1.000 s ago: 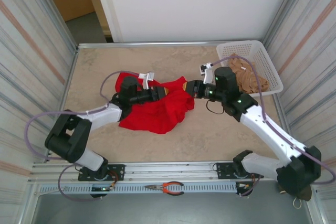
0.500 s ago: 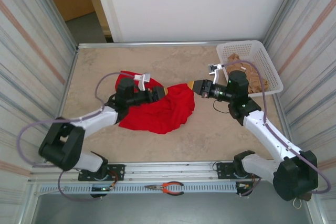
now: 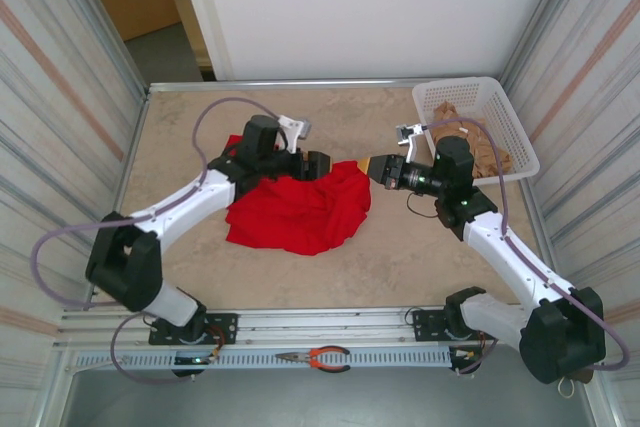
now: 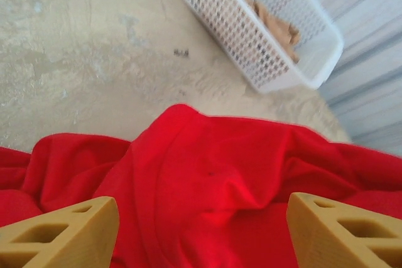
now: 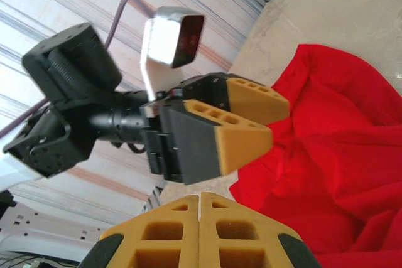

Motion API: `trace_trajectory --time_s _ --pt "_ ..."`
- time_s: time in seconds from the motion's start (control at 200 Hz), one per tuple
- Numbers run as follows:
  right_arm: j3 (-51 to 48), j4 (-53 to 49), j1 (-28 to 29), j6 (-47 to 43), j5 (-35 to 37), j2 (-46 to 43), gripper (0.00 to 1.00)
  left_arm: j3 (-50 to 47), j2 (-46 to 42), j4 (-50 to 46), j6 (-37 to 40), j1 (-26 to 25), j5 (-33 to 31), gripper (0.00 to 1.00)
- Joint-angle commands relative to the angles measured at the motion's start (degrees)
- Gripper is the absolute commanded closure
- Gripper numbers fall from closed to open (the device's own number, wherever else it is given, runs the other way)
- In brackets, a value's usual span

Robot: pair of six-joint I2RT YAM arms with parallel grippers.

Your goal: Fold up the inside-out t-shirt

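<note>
**Red shirt in a heap, one gripper open, one closed**

From above, the t-shirt [image 3: 300,212] lay crumpled on the table [image 3: 250,117], a little left of the middle. It was not flat and its folds went in many directions. I could not see any lettering on it. The left gripper [image 3: 318,165] was over the far edge of the shirt and pointed to the right. The right gripper [image 3: 372,167] pointed to the left, toward the other one, just beside the shirt's far right corner. The two grippers were near each other but apart. A white basket [image 3: 480,97] stood in the far right corner with a beige cloth [image 3: 480,152] in it. Pliers [image 3: 320,357] lay on the rail at the near edge.

In the left wrist view, the left gripper [image 4: 201,236] had its fingers [image 4: 63,233] wide apart, with nothing between them. The shirt [image 4: 213,180] was below, in soft folds. Beyond it I saw bare table [image 4: 75,48], then the basket [image 4: 264,48] with the cloth [image 4: 270,20].

In the right wrist view, the right gripper [image 5: 200,230] had its two fingers pressed together, and no cloth was between them. In front of it was the left gripper [image 5: 276,122], with a gap between its tips. The shirt [image 5: 339,155] lay to the right, under both grippers.
</note>
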Motion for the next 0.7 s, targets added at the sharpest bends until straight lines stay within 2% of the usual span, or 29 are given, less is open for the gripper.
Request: trace_trajectory --time_s 0.0,0.185,0.25,0.291,0.351,0.406,0.601,0.696 --pt "1.2 0.0 0.4 -1.3 -1.2 -0.2 1.0 5.9 4.9 -10.5 9.4 -0.5 3.6 0.28" --pt "2.4 -2.3 1.1 -3.2 -1.0 1.0 1.0 11.3 11.9 -15.2 12.0 -1.1 15.0 0.24" --pt "2.4 -3.4 1.2 -3.9 -0.7 0.8 1.0 12.2 14.4 -16.1 11.6 -1.2 20.3 0.29" --pt "2.4 -4.2 1.1 -4.4 -0.4 0.4 1.0 12.1 15.8 -15.6 11.0 -1.3 23.2 0.42" --pt "1.8 -5.6 1.1 -5.2 0.1 -0.4 1.0 11.1 16.3 -13.5 9.6 -1.6 24.7 0.76" --pt "0.6 -6.9 1.4 -5.9 0.7 -1.4 1.0 8.7 15.2 -9.2 7.2 -1.7 24.0 1.0" --pt "-9.8 -11.3 4.3 -9.5 8.5 -6.1 1.0 -4.6 3.9 12.7 -7.1 1.2 16.5 1.0" --pt "-16.1 -9.1 5.3 -8.5 13.6 -6.1 1.0 -10.3 -0.7 21.6 -12.6 2.6 16.2 1.0"
